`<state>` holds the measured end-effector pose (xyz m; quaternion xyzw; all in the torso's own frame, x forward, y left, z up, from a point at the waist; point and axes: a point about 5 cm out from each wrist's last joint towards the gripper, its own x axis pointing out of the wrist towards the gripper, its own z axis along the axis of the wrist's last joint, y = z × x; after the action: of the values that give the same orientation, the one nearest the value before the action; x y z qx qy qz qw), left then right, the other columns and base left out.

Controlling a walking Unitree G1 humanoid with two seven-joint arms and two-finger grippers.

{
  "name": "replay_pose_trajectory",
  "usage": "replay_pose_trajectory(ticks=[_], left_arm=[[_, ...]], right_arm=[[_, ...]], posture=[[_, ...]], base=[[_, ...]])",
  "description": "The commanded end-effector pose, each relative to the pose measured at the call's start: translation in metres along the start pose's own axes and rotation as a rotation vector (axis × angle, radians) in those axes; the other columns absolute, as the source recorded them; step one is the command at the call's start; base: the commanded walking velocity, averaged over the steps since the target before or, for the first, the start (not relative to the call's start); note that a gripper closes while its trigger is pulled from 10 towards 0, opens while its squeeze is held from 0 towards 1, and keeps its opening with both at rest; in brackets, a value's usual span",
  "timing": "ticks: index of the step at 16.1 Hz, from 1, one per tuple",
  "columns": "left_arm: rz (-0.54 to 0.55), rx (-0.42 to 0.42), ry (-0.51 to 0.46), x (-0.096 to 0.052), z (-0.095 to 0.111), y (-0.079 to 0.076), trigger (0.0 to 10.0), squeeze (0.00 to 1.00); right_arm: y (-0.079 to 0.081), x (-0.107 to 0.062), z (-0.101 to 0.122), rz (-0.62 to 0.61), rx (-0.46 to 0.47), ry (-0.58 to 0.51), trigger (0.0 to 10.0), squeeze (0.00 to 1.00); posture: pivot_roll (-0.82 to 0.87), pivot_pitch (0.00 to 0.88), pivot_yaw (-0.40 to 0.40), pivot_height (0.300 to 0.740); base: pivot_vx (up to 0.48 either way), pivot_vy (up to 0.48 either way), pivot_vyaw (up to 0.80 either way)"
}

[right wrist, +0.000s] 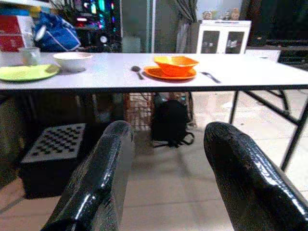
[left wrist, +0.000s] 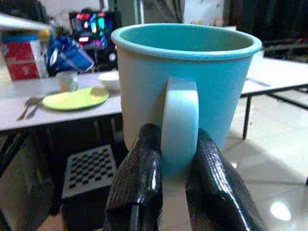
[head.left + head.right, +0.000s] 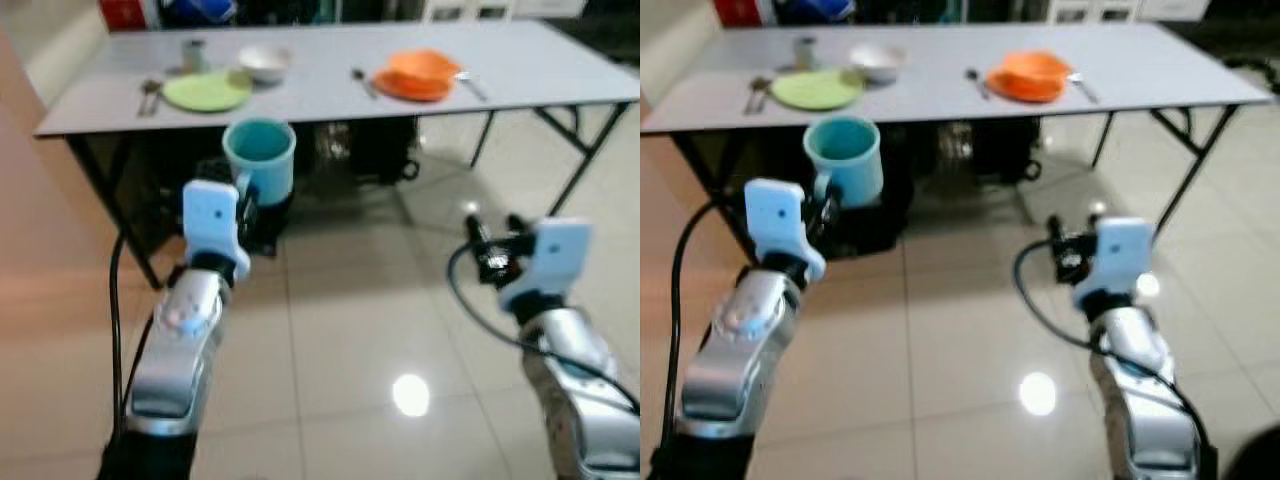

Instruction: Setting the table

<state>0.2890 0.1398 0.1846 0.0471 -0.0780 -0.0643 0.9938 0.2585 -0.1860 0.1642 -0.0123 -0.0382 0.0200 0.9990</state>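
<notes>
Teal on the mug [image 2: 192, 86], a paler blue-white on its handle [image 2: 179, 125]; glossy black on the textured fingers [image 2: 139, 183] of the left gripper [image 2: 175, 192] and on those of the right gripper [image 1: 168, 187]; silver on both arms, pale blue-white on the wrist housings [image 3: 212, 215]; light grey on the tabletop [image 3: 320, 90], black on its legs; lime green on one plate [image 3: 206, 92], white on the bowl [image 3: 264, 64] beside it; bright orange on the other plate [image 3: 410, 88] and the bowl [image 3: 424, 66] on top; black-and-white checks on the board [image 1: 55, 141] under the table; black on the backpack [image 1: 169, 122]; pale glossy cream on the floor tiles [image 3: 350, 330]; red on the box [image 1: 13, 41] at the back
</notes>
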Motion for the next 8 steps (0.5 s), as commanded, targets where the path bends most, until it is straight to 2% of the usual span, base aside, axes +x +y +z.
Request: replay_pose_trajectory(ticks=[1, 3, 4, 8], left_arm=[[0.019, 0.020, -0.021, 0.000, 0.005, 0.004, 10.0, 0.00], [0.013, 0.039, -0.065, 0.004, 0.012, 0.007, 10.0, 0.00], [0.009, 0.041, -0.083, 0.009, 0.017, 0.006, 10.0, 0.00], [0.012, 0.052, -0.094, 0.008, 0.020, 0.008, 10.0, 0.00]], right_arm=[[0.002, 0.002, 0.002, 0.009, 0.001, 0.000, 10.0, 0.00], [0.007, 0.006, 0.003, 0.006, 0.045, -0.008, 10.0, 0.00], [0.010, 0.008, 0.008, 0.022, 0.056, -0.023, 10.0, 0.00], [0.010, 0.011, 0.008, 0.034, 0.055, -0.026, 10.0, 0.00]], posture=[[0.01, 0.046, 0.003, 0.740], [0.00, 0.039, 0.007, 0.740], [0.00, 0.039, 0.006, 0.740], [0.02, 0.030, -0.003, 0.740]], base=[[0.000, 0.000, 0.00], [0.000, 0.000, 0.00], [0.289, 0.000, 0.00], [0.363, 0.000, -0.64]])
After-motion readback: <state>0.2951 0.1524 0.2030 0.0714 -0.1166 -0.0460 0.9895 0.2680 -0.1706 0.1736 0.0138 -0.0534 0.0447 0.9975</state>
